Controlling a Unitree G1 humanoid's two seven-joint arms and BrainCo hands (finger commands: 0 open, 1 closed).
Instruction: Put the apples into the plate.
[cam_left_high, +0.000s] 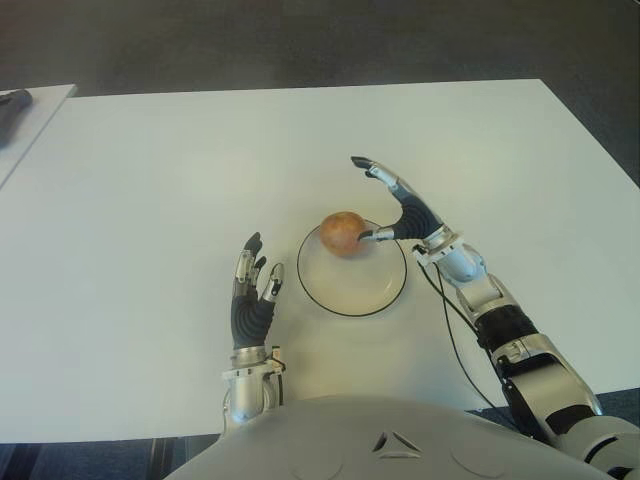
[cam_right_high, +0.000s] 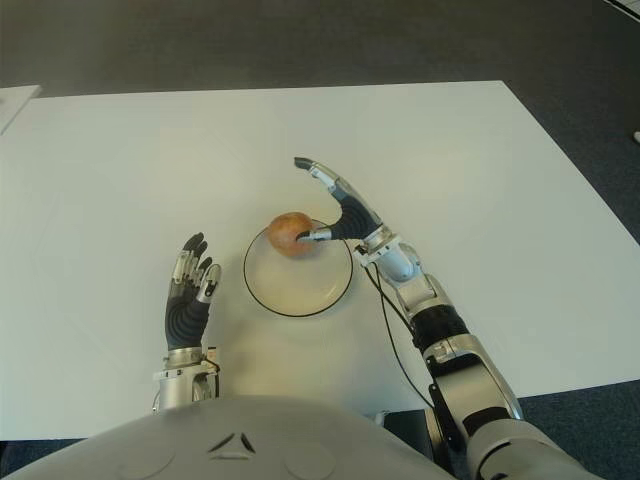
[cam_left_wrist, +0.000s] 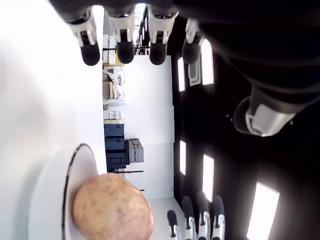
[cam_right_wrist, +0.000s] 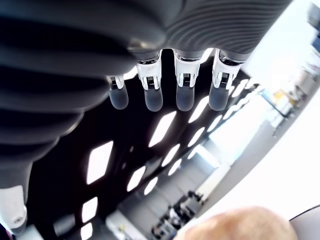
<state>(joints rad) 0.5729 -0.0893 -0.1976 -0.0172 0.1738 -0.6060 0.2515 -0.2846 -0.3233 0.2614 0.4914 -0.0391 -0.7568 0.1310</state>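
Apple (cam_left_high: 343, 233) is sitting inside the white, dark-rimmed plate (cam_left_high: 330, 295), near its upper rim at the centre of the frame. Right hand (cam_left_high: 392, 205) is hovering just right of the fruit, fingers spread apart, thumb tip close against it, gripping nothing. Left hand (cam_left_high: 254, 290) is showing just left of the plate, fingers extended and empty. White tabletop (cam_left_high: 150, 180) is lying bare around them.
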